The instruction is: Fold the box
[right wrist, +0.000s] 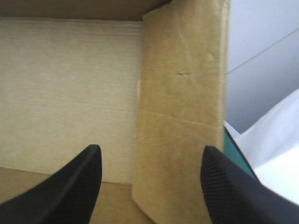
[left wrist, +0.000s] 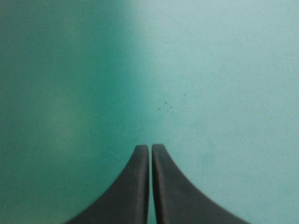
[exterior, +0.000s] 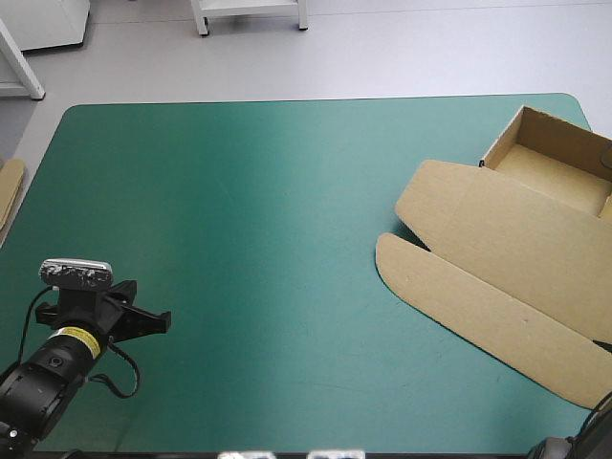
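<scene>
left claw (exterior: pixel 153 320) — fingers pressed together, over the teal-green counter (exterior: pixel 249 191) | right claw (right wrist: pixel 152 154) — fingers spread wide, a raised wall of the brown box (exterior: pixel 497 249) straight ahead | box: open tray, lid flat, well apart from left claw

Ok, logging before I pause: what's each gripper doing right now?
Left gripper: shut, holding nothing, over the teal-green table cover.
Right gripper: open, facing a raised wall of the brown cardboard box.

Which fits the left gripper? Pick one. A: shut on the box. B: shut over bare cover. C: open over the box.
B: the left gripper is shut over bare teal-green cover, while the box lies far to its right.
</scene>
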### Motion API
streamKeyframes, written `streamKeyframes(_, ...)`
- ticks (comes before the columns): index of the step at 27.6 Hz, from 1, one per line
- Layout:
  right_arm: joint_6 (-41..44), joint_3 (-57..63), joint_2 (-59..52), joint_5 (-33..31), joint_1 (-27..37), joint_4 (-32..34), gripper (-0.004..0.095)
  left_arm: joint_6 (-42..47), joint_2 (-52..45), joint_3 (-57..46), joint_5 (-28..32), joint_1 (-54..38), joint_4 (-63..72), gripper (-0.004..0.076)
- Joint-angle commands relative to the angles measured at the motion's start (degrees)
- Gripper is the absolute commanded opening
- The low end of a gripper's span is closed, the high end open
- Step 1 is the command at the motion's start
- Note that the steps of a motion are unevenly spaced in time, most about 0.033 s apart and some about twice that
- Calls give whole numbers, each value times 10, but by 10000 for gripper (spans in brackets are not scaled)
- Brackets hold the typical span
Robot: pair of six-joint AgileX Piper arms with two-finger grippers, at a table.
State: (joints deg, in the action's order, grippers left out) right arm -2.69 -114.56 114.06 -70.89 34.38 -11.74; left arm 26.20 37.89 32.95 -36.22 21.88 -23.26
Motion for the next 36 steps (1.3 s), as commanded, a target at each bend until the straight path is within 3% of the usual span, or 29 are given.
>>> streamKeyframes(1, -38, -8, -71, -5, 3, -94, 563, -4, -1, 17, 29, 1, -13, 10)
streamKeyframes(4, -68, 1, -113, -4, -10, -165, 563, -14, -1, 17, 36, 1, -15, 10)
streamKeyframes(9, -86, 39, -190, 14, -86, -172, 563, -22, -1, 17, 47, 1, -15, 10)
streamKeyframes(16, -117, 153, -308, 75, -278, -147, 563, -23, -5, 17, 53, 1, -12, 10)
streamKeyframes(23, -118, 287, -421, 177, -443, -111, 557, -30, -36, 17, 37, 1, 25, 10)
streamKeyframes(30, -117, 526, -545, 294, -525, -116, 547, -49, -64, 17, 3, 1, 55, 10)
streamKeyframes(32, -126, 639, -611, 364, -543, -116, 509, -64, -68, 17, 4, 1, 75, 10)
streamKeyframes(34, -129, 726, -676, 432, -546, -116, 405, -93, -70, 17, 6, 1, 101, 10)
streamKeyframes(35, -147, 762, -709, 469, -546, -116, 244, -106, -70, 17, 9, 1, 112, 10)
streamKeyframes(36, -157, 774, -718, 477, -546, -115, 170, -107, -70, 17, 10, 1, 115, 10)
